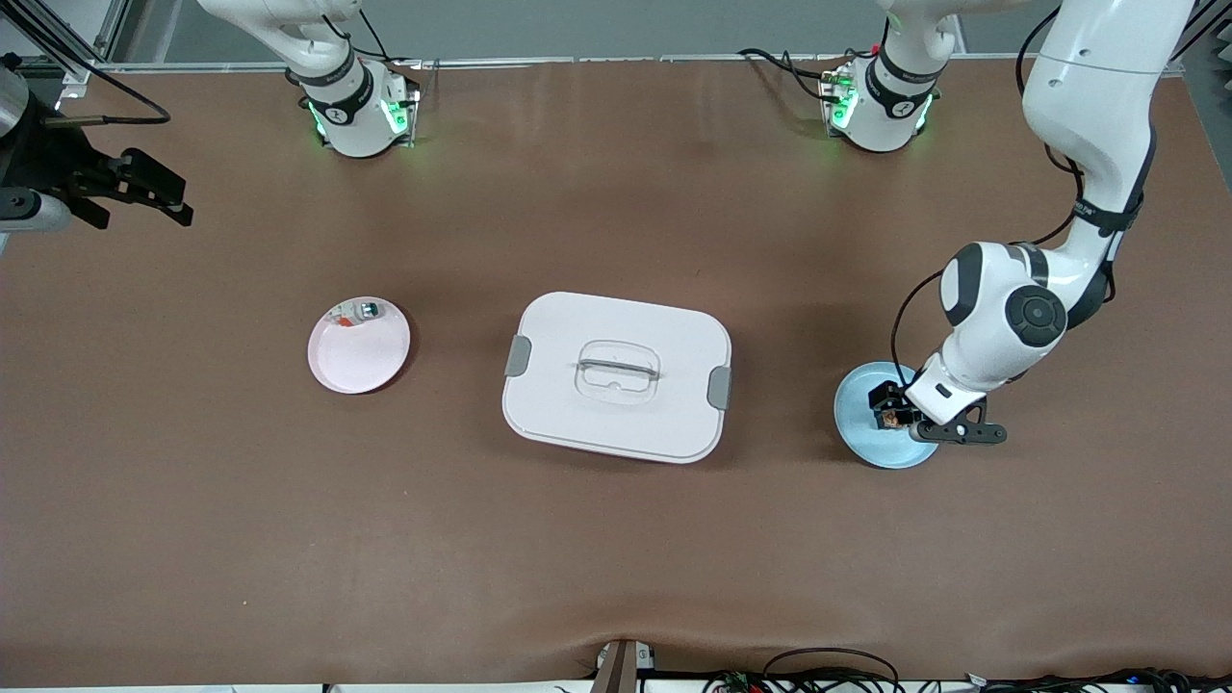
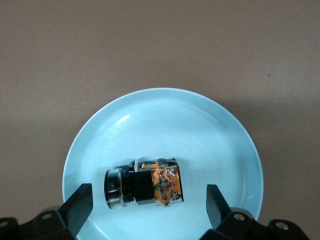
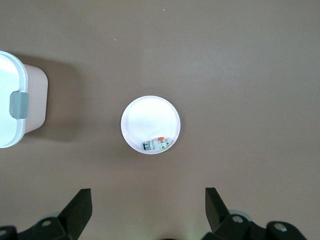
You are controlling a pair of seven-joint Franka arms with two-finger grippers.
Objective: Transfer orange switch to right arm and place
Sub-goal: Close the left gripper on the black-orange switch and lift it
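The orange switch (image 2: 150, 182), a small black block with an orange end and a silver ring, lies on its side on the light blue plate (image 2: 165, 115) at the left arm's end of the table. It also shows in the front view (image 1: 893, 419) on that plate (image 1: 866, 445). My left gripper (image 2: 148, 207) is open and low over the plate, its fingers apart on either side of the switch without touching it; in the front view it (image 1: 895, 416) hides part of the plate. My right gripper (image 3: 148, 200) is open and empty, high up at the right arm's end (image 1: 144, 207).
A white lidded box (image 1: 616, 375) with grey clasps stands mid-table, its edge in the right wrist view (image 3: 12, 105). A pink plate (image 1: 358, 356) toward the right arm's end holds a tiny pale piece with an orange-red part (image 1: 367, 311); both show below the right gripper (image 3: 150, 115), (image 3: 159, 144).
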